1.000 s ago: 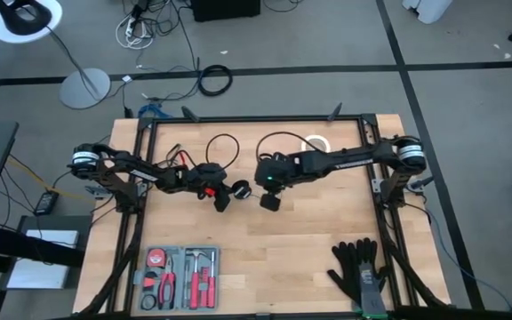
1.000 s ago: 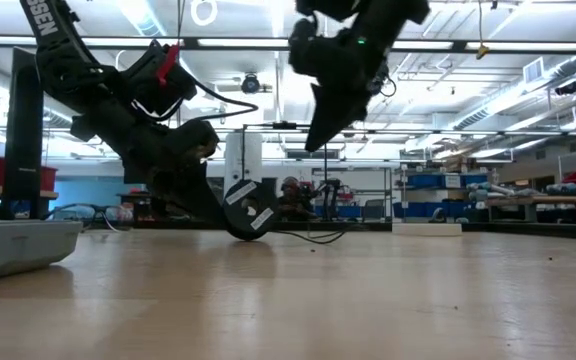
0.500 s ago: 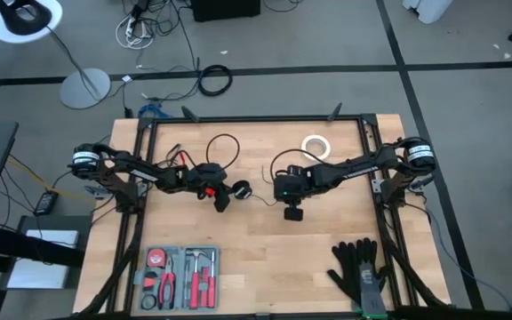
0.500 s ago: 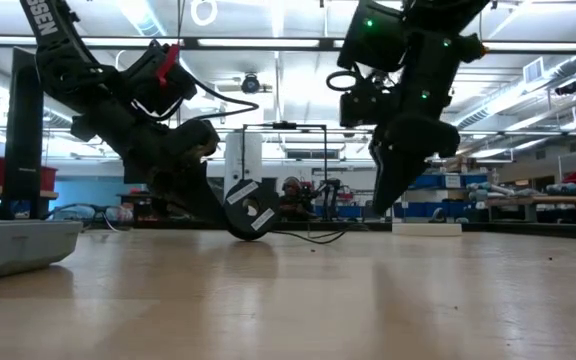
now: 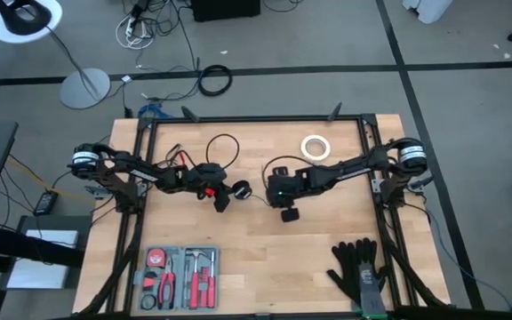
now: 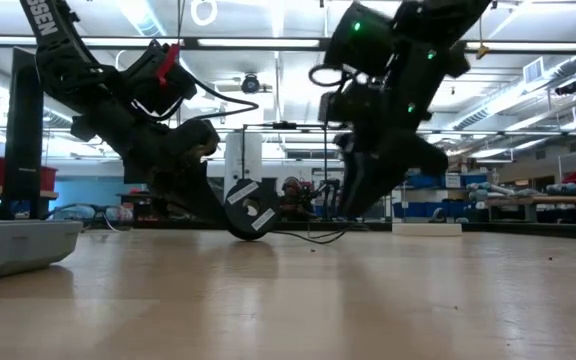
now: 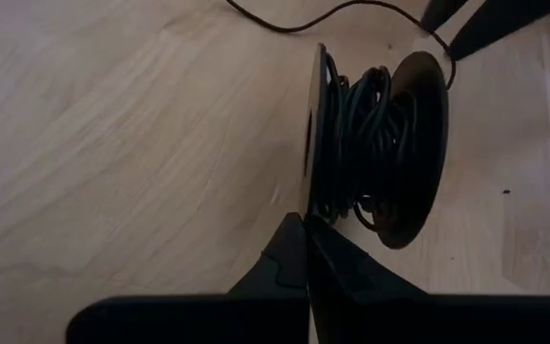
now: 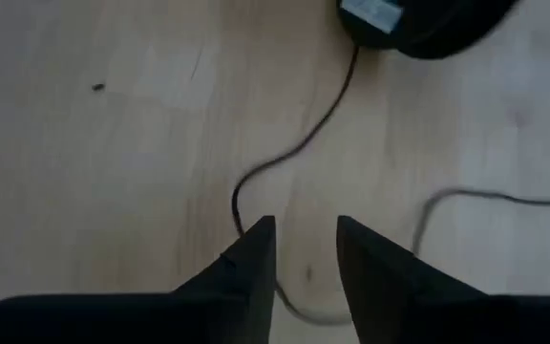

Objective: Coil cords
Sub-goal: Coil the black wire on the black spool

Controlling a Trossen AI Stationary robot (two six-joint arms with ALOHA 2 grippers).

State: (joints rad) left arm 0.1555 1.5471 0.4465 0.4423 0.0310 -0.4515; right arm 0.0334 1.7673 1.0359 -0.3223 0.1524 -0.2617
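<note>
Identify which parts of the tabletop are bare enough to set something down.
Bare wood lies between the tool tray and the black gloves, along the near edge. The middle is crowded: both grippers, left and right, spool, loose cord; the tape ring sits behind.

Only partial white lettering "SSEN" readable, on left arm (image 6: 53,40), 11 o'clock in low view.

Right pincer (image 8: 304,244) apart (left (image 7: 306,250) closed)
</note>
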